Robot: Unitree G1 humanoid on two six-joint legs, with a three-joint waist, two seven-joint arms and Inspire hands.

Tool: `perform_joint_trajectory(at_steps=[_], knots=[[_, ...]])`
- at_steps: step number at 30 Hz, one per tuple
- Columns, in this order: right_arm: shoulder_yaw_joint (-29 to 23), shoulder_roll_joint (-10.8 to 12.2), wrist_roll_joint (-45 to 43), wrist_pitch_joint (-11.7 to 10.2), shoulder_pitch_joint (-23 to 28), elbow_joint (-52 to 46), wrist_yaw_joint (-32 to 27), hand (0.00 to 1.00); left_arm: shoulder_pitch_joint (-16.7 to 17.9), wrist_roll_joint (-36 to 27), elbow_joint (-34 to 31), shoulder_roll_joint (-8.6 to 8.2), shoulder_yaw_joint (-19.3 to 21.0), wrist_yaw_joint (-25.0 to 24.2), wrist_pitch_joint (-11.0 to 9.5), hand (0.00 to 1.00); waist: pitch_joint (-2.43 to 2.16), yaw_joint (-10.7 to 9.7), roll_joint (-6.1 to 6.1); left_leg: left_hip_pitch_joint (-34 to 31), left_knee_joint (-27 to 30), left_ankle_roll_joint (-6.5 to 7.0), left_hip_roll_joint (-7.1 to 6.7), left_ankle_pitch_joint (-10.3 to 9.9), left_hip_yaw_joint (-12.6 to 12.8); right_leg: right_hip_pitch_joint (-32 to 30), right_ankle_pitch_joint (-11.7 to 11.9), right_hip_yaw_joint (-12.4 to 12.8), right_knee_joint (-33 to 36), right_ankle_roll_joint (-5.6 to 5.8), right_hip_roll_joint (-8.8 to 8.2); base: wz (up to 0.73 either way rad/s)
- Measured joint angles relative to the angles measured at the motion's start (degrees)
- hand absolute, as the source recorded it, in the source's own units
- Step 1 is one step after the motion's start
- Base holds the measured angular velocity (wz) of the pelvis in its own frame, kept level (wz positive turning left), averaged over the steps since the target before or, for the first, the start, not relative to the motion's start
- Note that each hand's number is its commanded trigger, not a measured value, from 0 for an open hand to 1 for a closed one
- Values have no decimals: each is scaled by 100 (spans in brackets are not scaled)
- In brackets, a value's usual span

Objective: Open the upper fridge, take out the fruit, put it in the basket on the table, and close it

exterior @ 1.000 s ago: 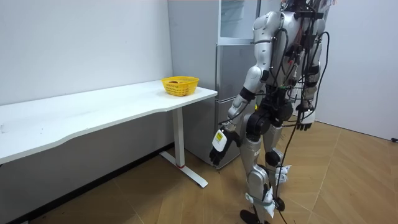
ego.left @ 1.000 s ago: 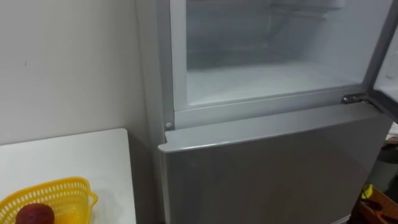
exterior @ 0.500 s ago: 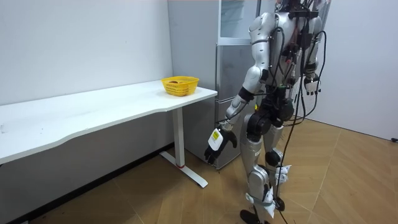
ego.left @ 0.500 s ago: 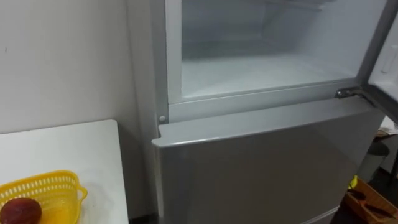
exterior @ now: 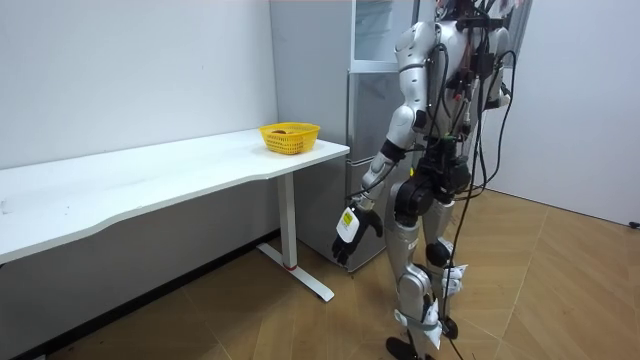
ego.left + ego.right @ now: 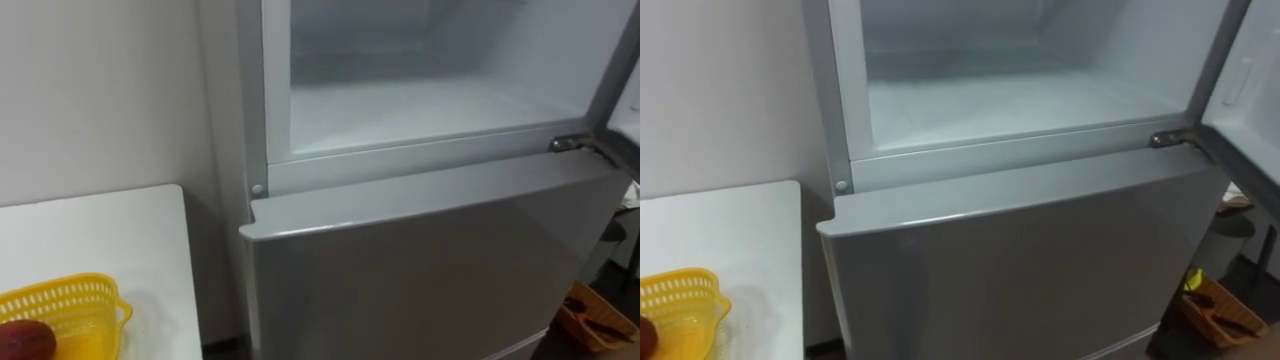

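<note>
Before the fridge [image 6: 420,260], left hand [image 5: 350,224] hangs low, relaxed.

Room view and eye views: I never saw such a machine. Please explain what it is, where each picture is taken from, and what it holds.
It is a humanoid robot standing before a fridge. The room view comes from a camera in the room; the eye views come from its head. They show the open upper compartment, bare where visible, above the shut lower door. Beside it, a white table carries a yellow basket with a red fruit. The left robot hand hangs low, open, holding nothing. The right robot hand is too small to judge.
</note>
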Motion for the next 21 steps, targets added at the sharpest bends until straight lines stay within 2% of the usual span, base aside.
perform_joint_trajectory(at_steps=[3, 5, 6, 8, 10, 12, 14, 16, 17, 21], knots=[[248, 1, 41, 42, -28, -364, 684, 0, 20, -2, 7, -85, -2, -88, -3, 0, -19, 29, 89, -1, 3, 0, 1, 0, 9, -4, 2, -5, 0, 0, -5, -3], [687, 0, -92, 81, -8, -699, 1513, 0, 19, -5, 25, -146, -38, -139, -8, 0, -52, 46, 144, 14, 12, 0, 9, 0, 9, 10, 8, 8, 6, -9, 1, 0], [801, 0, -198, 137, 20, -771, 1741, 0, 12, -7, 53, -149, -44, -149, -38, 0, -50, 62, 133, 35, 11, 0, 15, 0, 17, 16, 11, 14, 6, -14, 5, -7], [1152, -2, -406, 349, 131, -913, 2631, 0, 13, -22, 231, -133, -35, -154, -190, 0, -60, 160, 133, 101, 7, -1, 42, -1, 30, 71, 27, 18, 5, -37, 31, -6], [1213, -1, -483, 425, 156, -914, 3026, 0, 41, -56, 391, -117, -35, -153, -226, 0, -59, 167, 126, 134, 13, -2, 53, -1, 21, 101, 29, 7, 6, -42, 40, 0], [1304, -3, -689, 513, 159, -912, 3364, 0, 141, -51, 421, -105, -36, -156, -214, 0, -48, 147, 93, 167, 17, -2, 73, -1, 5, 101, 40, 7, 7, -61, 56, -2], [1368, -15, -849, 634, 159, -908, 3810, 0, 165, -8, 514, -47, -36, -199, -210, 0, -13, 135, -19, 176, 57, -5, 97, -2, -1, 82, 21, 2, 1, -93, 62, 2], [1441, -42, -945, 667, 159, -905, 4178, 0, 162, -6, 551, -13, -37, -237, -213, 0, -30, 134, -113, 165, 104, -5, 115, -2, -1, 98, 28, -5, -7, -106, 74, 5], [1537, -77, -1089, 670, 164, -898, 4421, 0, 164, -7, 571, 0, -37, -246, -214, 0, -59, 135, -160, 160, 105, -6, 126, -3, -2, 102, 37, -8, -14, -118, 78, 3], [1775, -275, -1577, 689, 429, -902, 5161, 0, 163, -8, 595, 95, -51, -247, -231, 0, -108, 195, -235, 164, 106, -9, 133, -2, 1, 115, 66, -23, -18, -126, 102, -1]])
